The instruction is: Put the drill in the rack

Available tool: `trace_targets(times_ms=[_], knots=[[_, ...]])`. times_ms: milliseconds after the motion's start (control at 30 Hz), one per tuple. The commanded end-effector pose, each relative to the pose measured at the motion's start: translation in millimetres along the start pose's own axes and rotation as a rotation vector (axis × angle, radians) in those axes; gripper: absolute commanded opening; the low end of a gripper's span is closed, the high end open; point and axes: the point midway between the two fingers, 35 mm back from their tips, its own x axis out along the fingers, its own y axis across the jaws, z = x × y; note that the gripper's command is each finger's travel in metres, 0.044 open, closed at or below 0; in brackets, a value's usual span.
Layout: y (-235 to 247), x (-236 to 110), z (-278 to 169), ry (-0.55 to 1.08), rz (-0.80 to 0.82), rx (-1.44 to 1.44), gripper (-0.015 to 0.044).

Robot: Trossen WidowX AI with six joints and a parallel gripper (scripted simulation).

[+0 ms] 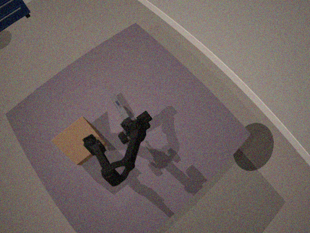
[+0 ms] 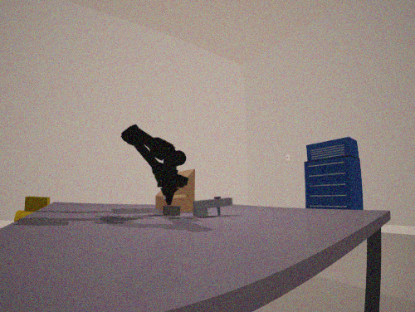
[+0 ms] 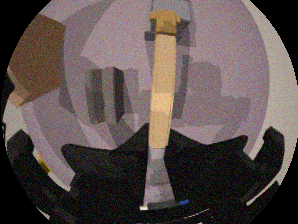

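Wrist view — long tan piece [image 3: 164, 85] runs between pincer [image 1: 131, 128] [image 2: 168, 202] [image 3: 153, 127] fingers, nearly closed, gripping it.

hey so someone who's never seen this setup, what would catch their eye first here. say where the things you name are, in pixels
Probably the black jointed robot arm [image 1: 131, 152] [image 2: 155, 155], bent over the purplish-grey tabletop [image 1: 133, 52] [image 2: 166, 257]. Next, the orange-tan block [image 1: 72, 139] [image 2: 188, 195] beside it, then the tall blue drawer cabinet [image 2: 332, 182] beyond the table at the exterior view's right.

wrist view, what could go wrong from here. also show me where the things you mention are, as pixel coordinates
The gripper [image 1: 128, 125] [image 2: 168, 202] [image 3: 153, 127] seems shut on the long tan bar [image 3: 164, 75]: it might twist or slip. The fingertips look low beside a grey block [image 2: 171, 211] [image 3: 114, 95], so a sideways move could knock it.
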Motion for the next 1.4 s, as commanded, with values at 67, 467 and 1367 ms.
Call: trace_targets(times_ms=[67, 467, 1367], knots=[[-2.8, -2.1, -1.4, 0.002, -0.005, 0.008, 0.0000], [-2.6, -3.5, -2.4, 0.002, -0.005, 0.008, 0.0000], [43.0, -5.4, -12.8, 0.002, -0.003, 0.006, 0.0000]])
